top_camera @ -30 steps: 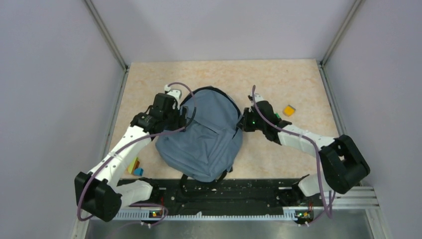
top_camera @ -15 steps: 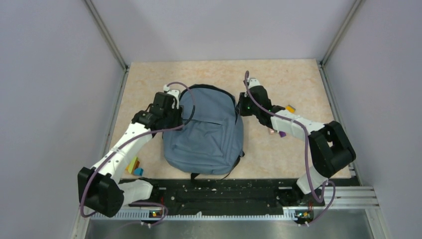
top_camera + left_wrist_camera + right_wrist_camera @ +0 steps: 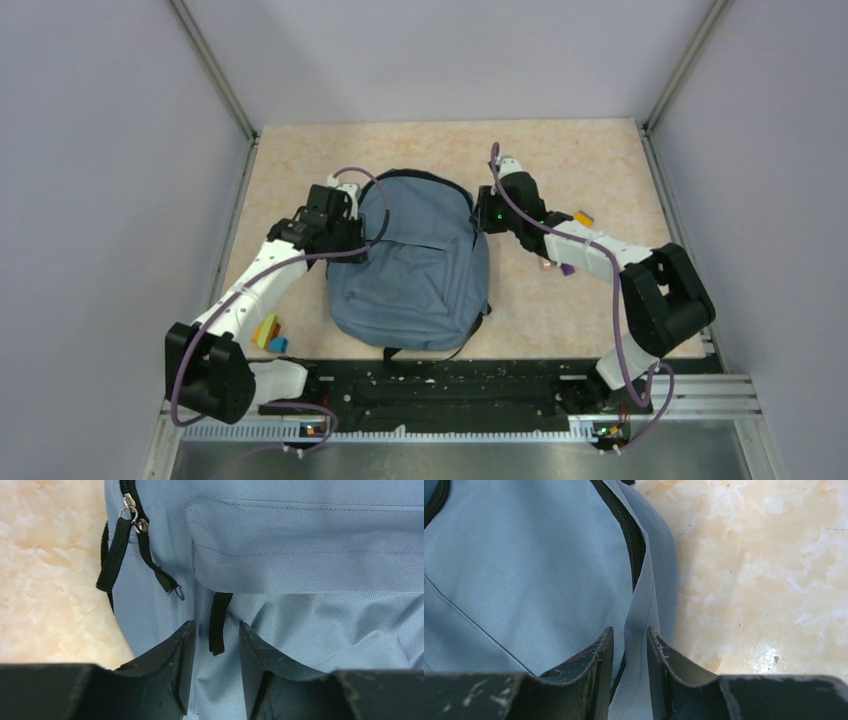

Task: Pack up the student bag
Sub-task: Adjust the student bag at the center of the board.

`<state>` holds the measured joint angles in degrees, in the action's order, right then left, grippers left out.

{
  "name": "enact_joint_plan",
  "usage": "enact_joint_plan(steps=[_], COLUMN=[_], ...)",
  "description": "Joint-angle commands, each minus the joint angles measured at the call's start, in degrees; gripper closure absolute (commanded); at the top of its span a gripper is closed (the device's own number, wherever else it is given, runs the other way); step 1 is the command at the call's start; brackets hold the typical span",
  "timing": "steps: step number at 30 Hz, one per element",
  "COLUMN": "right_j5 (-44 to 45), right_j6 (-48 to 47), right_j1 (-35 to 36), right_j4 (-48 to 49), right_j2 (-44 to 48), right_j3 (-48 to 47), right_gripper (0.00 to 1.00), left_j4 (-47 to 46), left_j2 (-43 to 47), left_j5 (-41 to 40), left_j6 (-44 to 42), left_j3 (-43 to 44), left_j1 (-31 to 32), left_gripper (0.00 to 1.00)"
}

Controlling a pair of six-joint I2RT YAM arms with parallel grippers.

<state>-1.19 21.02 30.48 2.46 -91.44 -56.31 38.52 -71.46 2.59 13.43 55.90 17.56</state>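
Overall: the student bag (image 3: 415,270) is laid flat at the middle of the table (image 3: 560,160), front side up, between the two arms
Left gripper (image 3: 352,222): placed at the bag's left upper edge; its fingers (image 3: 172,655) are held a little apart over the fabric below the front pocket's flap
Between left fingers: a short black tab (image 3: 219,622) is seen hanging in the gap, touched by neither finger; nothing is pinched
Zip pulls (image 3: 131,510): seen further up, near the bag's edge, apart from the fingers
Right gripper (image 3: 487,215): set at the bag's right upper edge; a narrow gap is kept between its fingers (image 3: 599,655)
Between right fingers: a fold of fabric beside the black zipper (image 3: 629,530) fills the gap; whether it is squeezed cannot be told
Small blocks (image 3: 268,335): left lying on the table beside the left arm; an orange one (image 3: 582,217) is seen behind the right arm
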Motion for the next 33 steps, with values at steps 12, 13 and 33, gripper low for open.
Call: enact_joint_plan(steps=[12,13,33], right_j5=[-0.46,-0.45,-2.05], right_j6=[-0.59,-0.54,-0.38], right_j1=[-0.51,-0.51,-0.51], right_j4=[1.41,1.41,1.5], right_j2=[2.46,2.38,1.39], right_j3=[-0.8,-0.8,-1.06], right_gripper=[0.69,0.69,0.68], left_j4=[-0.4,-0.64,-3.17], left_j2=[-0.4,0.1,3.06], left_j5=[-1.01,-1.04,1.96], left_j6=[-1.51,-1.68,-3.26], left_j3=[1.4,1.41,-0.64], left_j1=[-0.43,-0.42,-0.4], left_gripper=[0.87,0.87,0.78])
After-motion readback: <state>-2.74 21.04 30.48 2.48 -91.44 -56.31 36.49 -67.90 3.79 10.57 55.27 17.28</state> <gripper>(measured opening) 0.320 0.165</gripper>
